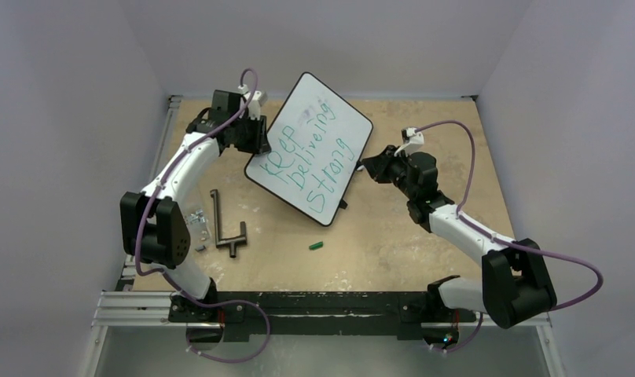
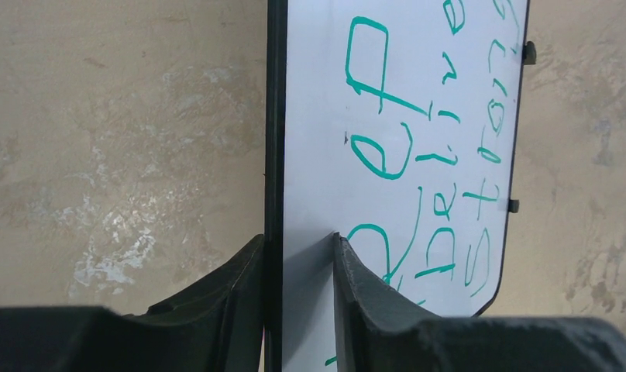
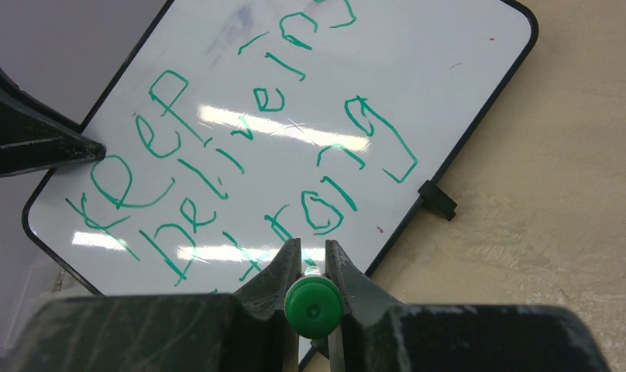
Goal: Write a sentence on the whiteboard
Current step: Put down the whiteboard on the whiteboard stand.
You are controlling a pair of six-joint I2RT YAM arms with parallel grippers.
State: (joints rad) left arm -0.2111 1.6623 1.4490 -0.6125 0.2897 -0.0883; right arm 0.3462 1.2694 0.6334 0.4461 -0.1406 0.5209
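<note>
Top, left-wrist and right-wrist views. The whiteboard (image 1: pixel 330 118) stands tilted on the bench (image 1: pixel 409 236) between the two claws, turned at an angle, with its written face toward the top camera. The sentence (image 1: pixel 310 157) runs in three lines of green marker lettering: "Keep", "believing", "strong". A faint grey smudge (image 3: pixel 232 35) lies on the board above the middle line.

The left claw (image 2: pixel 298 240) is at the board's left edge, beside the word "Keep". Its jaws are spread and straddle the black frame, one finger behind the board and the other over the white face, with a strip of white showing between that finger and the frame.

The right claw (image 3: pixel 306 256) is just beside the board's right edge, near "strong". Its jaws are pressed together, pinching a green marker (image 3: pixel 314 308) whose round end faces the wrist camera. Whether the tip meets the board cannot be told.

A black stand foot (image 3: pixel 438 200) projects from the same edge. In front of the board a small green cap (image 1: pixel 316 245) lies on the bench, and in front of the board to its left lies a dark T-shaped tool (image 1: pixel 224 228).
</note>
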